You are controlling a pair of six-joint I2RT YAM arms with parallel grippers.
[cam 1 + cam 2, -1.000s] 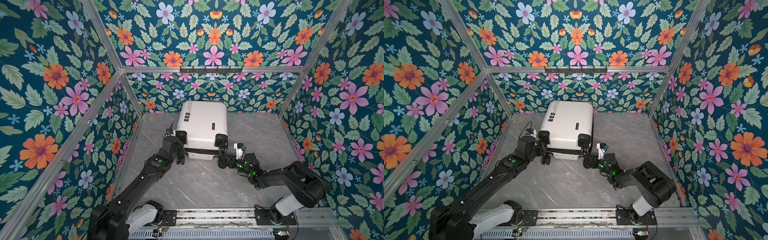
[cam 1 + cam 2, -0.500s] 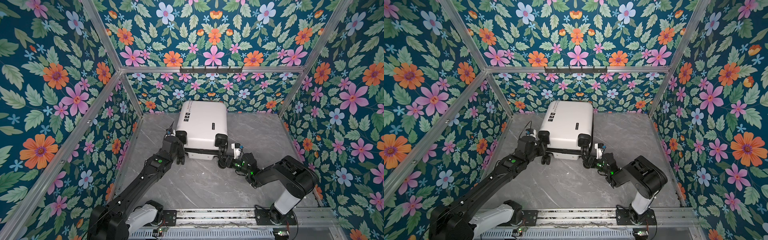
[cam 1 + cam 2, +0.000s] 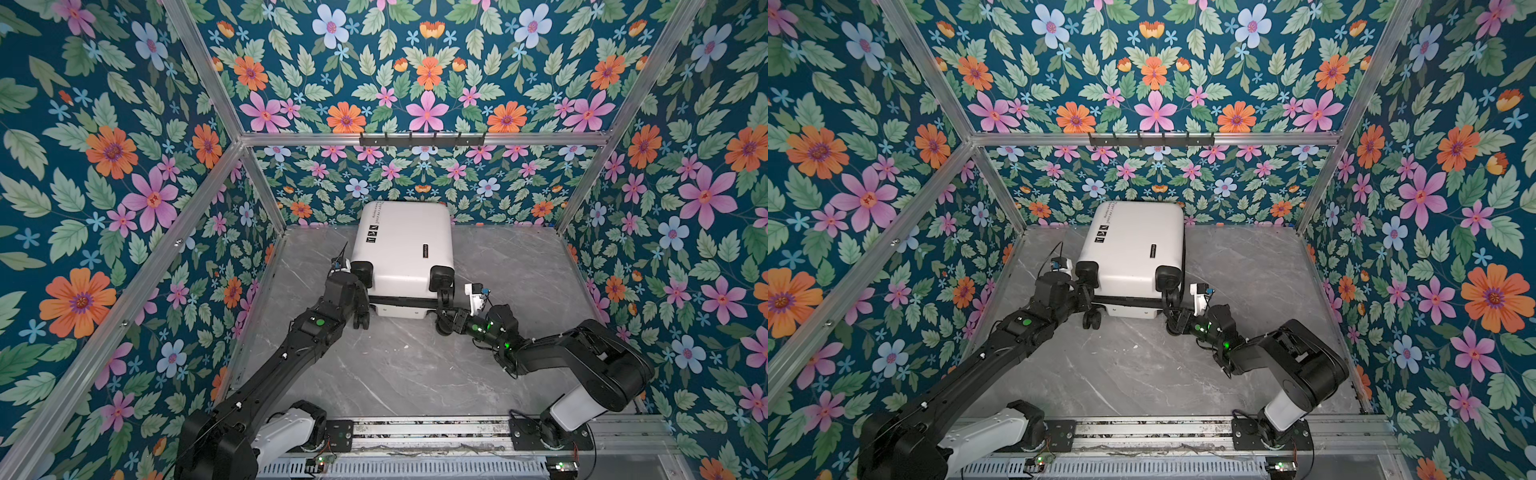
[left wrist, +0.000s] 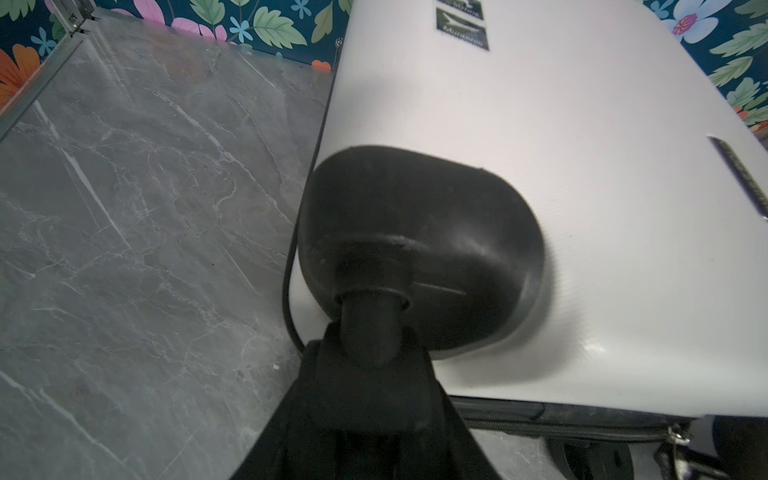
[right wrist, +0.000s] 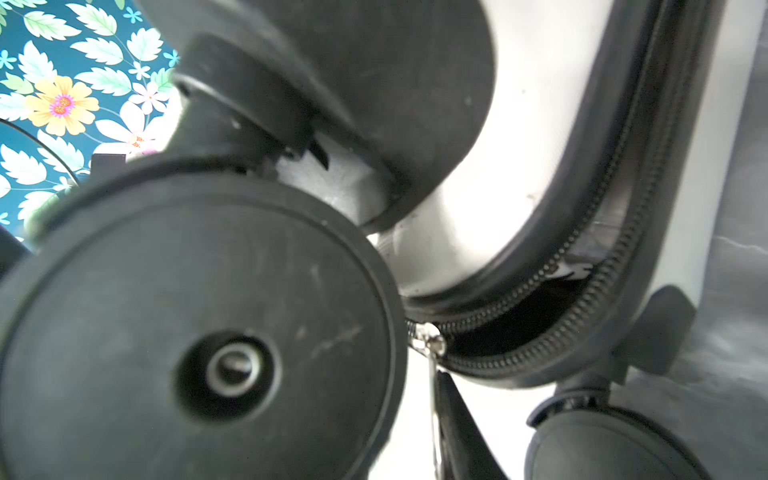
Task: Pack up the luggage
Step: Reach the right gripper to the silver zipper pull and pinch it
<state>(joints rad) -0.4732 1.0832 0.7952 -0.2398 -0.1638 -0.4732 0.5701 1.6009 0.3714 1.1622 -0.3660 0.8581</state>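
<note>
Grey marble tabletop (image 3: pixel 395 365) holds white luggage (image 3: pixel 405 245), icon (image 4: pixel 462 25) labelled "Mundane"; left gripper (image 3: pixel 360 302) clamps its caster (image 4: pixel 370 328), right gripper (image 3: pixel 443 322) unclear.

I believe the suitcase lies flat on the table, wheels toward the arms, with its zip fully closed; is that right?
Not quite: the zip is partly open, with a gap beside its slider in the right wrist view. The suitcase does lie flat on the table, wheels toward the arms.

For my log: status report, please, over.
Left gripper clamps a luggage caster. Right gripper at zipper pull, grip unclear. Zipper partly open. Nothing blocks.
</note>
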